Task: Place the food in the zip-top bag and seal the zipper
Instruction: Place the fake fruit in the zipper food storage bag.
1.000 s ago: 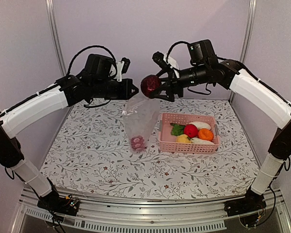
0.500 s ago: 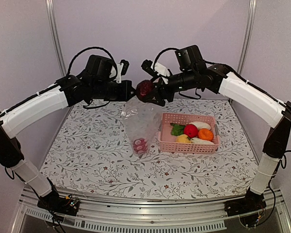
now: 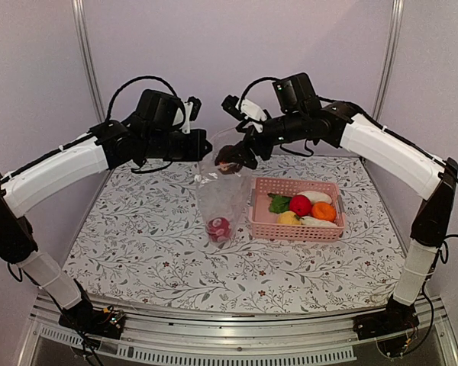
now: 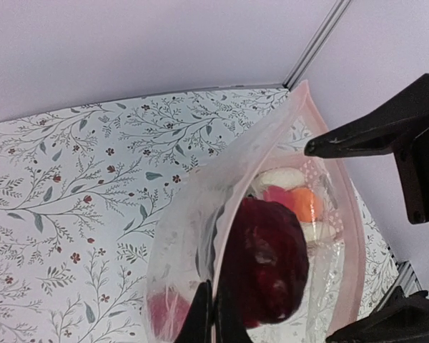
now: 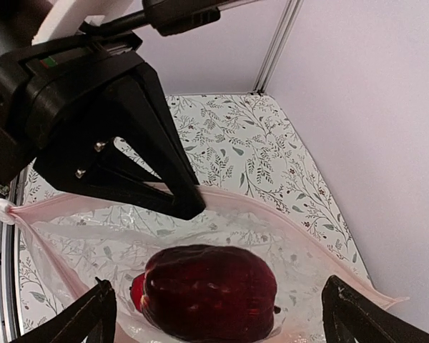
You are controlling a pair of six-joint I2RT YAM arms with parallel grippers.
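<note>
The left fingers (image 4: 202,321) are pinched shut on the rim of the clear bag (image 3: 223,194), which hangs from them down to the counter (image 3: 137,229). The right fingers (image 5: 93,314) are spread wide at the bag's mouth. The maroon fruit (image 5: 209,289) sits between them inside the bag, and a red piece (image 3: 219,227) lies far below.

Toy fruit (image 5: 209,289) was dark maroon, zip-top bag (image 3: 229,198) clear with a pale pink zipper (image 4: 349,214), basket (image 3: 296,230) pink and perforated, toy food (image 3: 300,204) in it red, orange, yellow, white, green, tablecloth (image 3: 137,229) white with grey-green sprigs, red blossoms.
</note>
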